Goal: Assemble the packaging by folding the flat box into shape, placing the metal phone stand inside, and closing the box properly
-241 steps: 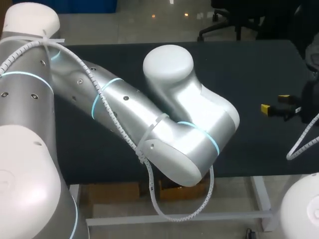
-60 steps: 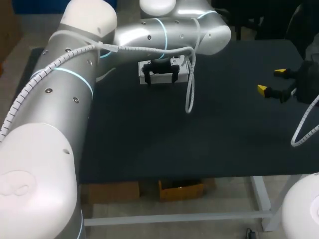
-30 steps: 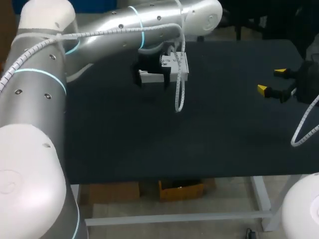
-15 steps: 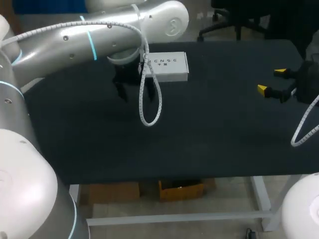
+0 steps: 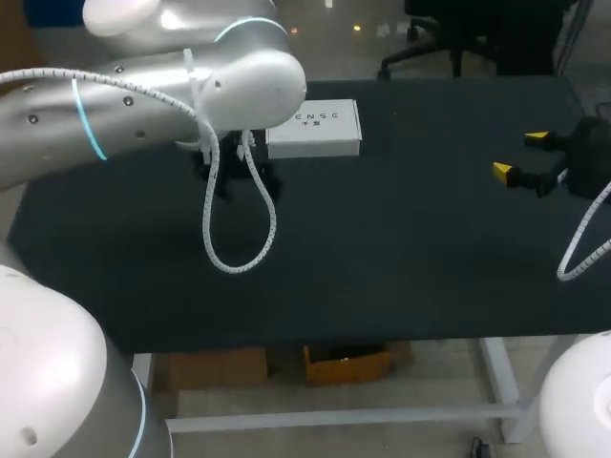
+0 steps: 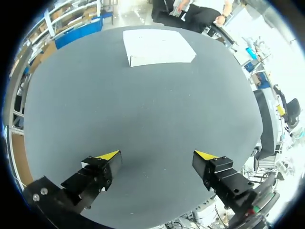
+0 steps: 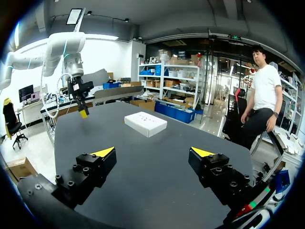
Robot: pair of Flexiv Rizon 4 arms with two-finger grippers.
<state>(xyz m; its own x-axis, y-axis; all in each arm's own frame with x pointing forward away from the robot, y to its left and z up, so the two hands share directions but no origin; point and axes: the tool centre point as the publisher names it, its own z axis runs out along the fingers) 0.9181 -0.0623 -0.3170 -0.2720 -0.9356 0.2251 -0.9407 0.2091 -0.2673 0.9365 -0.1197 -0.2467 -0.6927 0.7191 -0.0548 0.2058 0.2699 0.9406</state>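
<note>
A white closed box (image 5: 314,130) lies flat on the black table (image 5: 401,258) near its far edge. The phone stand is not in sight. My left arm crosses in from the left, and its gripper (image 5: 237,179) hangs just left of the box, mostly dark against the cloth. In the left wrist view that gripper (image 6: 159,155) is open over bare table, with the box (image 6: 157,46) well ahead of it. My right gripper (image 5: 523,156) stands open near the table's right edge. In the right wrist view, the gripper (image 7: 151,152) holds nothing and the box (image 7: 145,123) lies ahead.
A white cable loop (image 5: 234,229) dangles from my left arm over the table. My left arm's gripper (image 7: 80,93) shows in the right wrist view beyond the box, raised above the table.
My left arm has swung to the left, carrying its open gripper from over the box to a spot beside it. The box stays where it was. The right arm has moved a little.
</note>
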